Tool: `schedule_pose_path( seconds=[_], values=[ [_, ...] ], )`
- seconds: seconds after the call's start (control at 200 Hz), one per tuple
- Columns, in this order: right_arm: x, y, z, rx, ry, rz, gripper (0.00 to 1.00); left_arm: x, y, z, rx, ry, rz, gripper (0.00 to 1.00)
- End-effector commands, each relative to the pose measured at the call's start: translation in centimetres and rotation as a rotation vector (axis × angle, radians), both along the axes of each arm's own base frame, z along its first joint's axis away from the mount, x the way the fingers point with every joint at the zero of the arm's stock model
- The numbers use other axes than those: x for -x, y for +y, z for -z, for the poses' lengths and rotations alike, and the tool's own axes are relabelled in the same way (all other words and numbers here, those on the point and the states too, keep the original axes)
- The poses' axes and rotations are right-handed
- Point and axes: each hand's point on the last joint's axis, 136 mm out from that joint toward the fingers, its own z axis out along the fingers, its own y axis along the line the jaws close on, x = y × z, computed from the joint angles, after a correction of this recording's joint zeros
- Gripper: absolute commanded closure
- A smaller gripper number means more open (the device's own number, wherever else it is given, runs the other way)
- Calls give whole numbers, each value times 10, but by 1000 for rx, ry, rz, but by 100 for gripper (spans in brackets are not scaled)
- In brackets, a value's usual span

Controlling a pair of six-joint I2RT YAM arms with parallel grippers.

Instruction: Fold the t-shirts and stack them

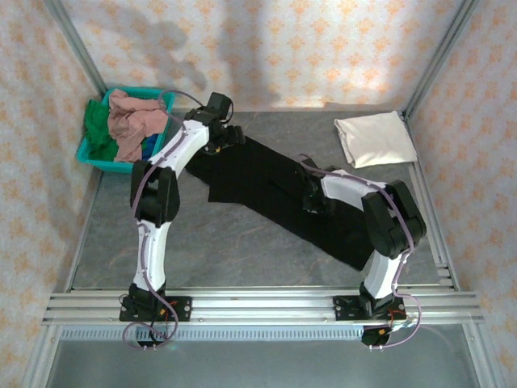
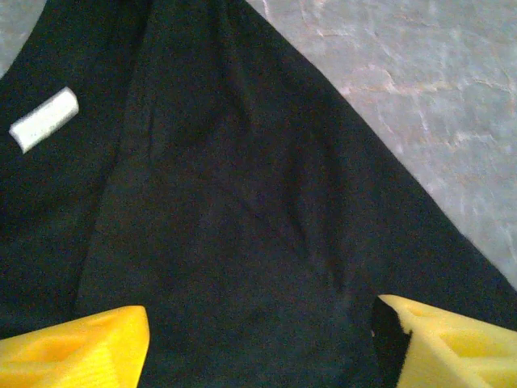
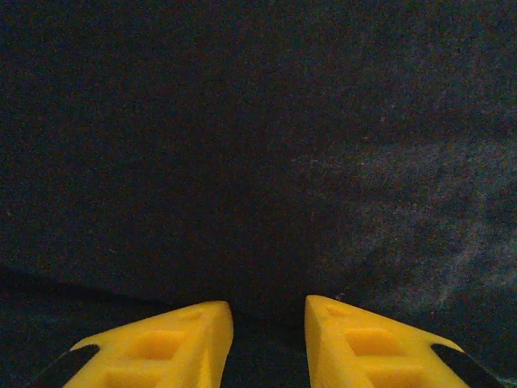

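Yellow fingers of the right gripper stand narrowly parted on the large plain black cloth t-shirt, grip indeterminable, probably anchoring its 4 o'clock half, while the left gripper hovers released over its 11 o'clock end, apparently ready to fold.

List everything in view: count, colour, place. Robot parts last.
black t-shirt: 1, black, spread diagonally across the table's middle
label: 1, white, on the black t-shirt
cream-white t-shirt: 1, cream-white, folded, far right corner
basket: 1, teal, far left corner
pink t-shirt: 1, pink, heaped on top in the basket
green t-shirt: 1, green, basket's left side
blue t-shirt: 1, blue, basket's near right, mostly buried
table: 1, grey
left gripper: 1, yellow, open over the black t-shirt's far end
right gripper: 1, yellow, narrow gap, low over the black t-shirt; grip unclear
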Motion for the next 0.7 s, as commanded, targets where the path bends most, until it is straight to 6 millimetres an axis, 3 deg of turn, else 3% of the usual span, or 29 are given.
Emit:
schedule_pose_path(
  seconds=[0.0, 0.165, 0.31, 0.4, 0.505, 0.606, 0.696],
  values=[
    [4, 14, 11, -28, 38, 15, 68, 20, -6, 41, -25, 60, -30, 33],
    [7, 36, 6, -18, 39, -12, 68, 40, -7, 102, -27, 189, -68, 45],
    [12, 48, 4, -16, 36, -13, 68, 36, -3, 125, -65, 230, -79, 47],
    [19, 59, 7, -29, 43, -16, 68, 23, -2, 133, -95, 228, -67, 47],
    [40, 86, 13, -56, 70, -48, 68, 5, -8, 146, -111, 254, -17, 47],
    [58, 126, 11, -111, 87, -111, 68, -17, -21, 155, -101, 241, 59, 45],
    [66, 163, 1, -147, 85, -189, 68, -44, -43, 146, -15, 175, 108, 40]
  ],
)
